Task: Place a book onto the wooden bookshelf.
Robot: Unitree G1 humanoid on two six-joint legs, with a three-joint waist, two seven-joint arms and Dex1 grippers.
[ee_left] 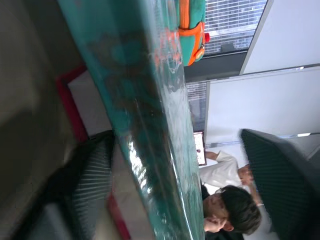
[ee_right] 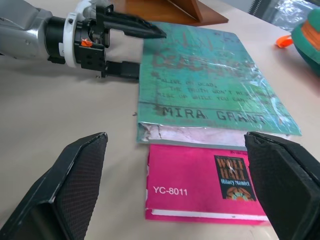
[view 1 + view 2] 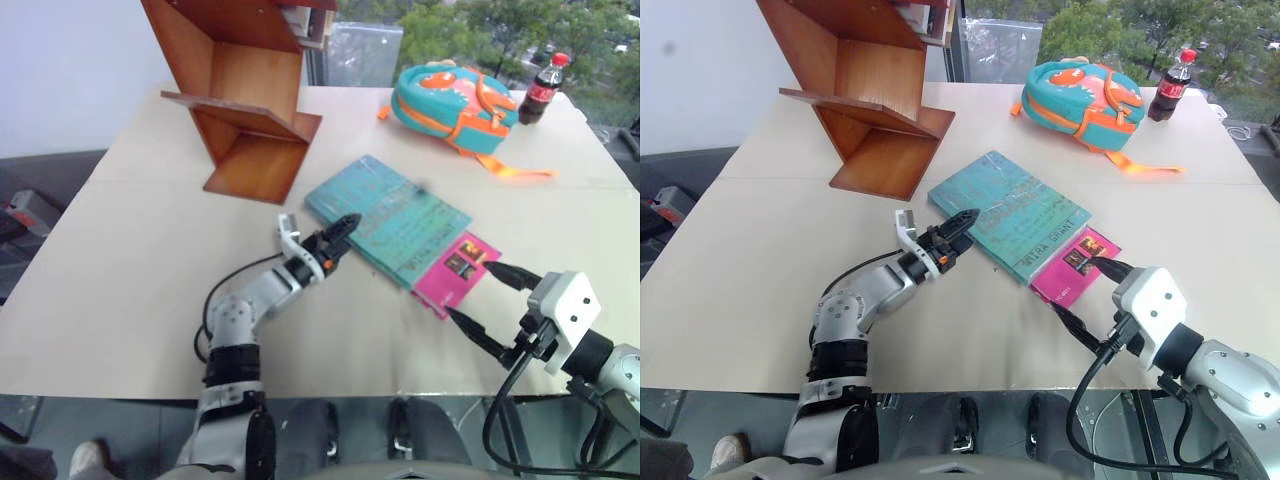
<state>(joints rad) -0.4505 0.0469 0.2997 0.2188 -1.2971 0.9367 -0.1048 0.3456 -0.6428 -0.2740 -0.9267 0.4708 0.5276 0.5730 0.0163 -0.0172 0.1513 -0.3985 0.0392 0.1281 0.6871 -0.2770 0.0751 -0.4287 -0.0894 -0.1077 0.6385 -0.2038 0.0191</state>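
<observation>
Teal book (image 3: pixel 392 221) lies flat near the upright wooden bookshelf (image 3: pixel 245 95).

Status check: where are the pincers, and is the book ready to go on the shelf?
Left pincer straddling the book edge, not clamped. Right pincer open, clear. Book flat on pink book. Wooden bookshelf unobstructed.

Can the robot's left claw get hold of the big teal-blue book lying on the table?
Probably yes. The left claw is already at the edge of the large thin teal-blue book, one finger over the cover and one beside it, its edge between.
</observation>
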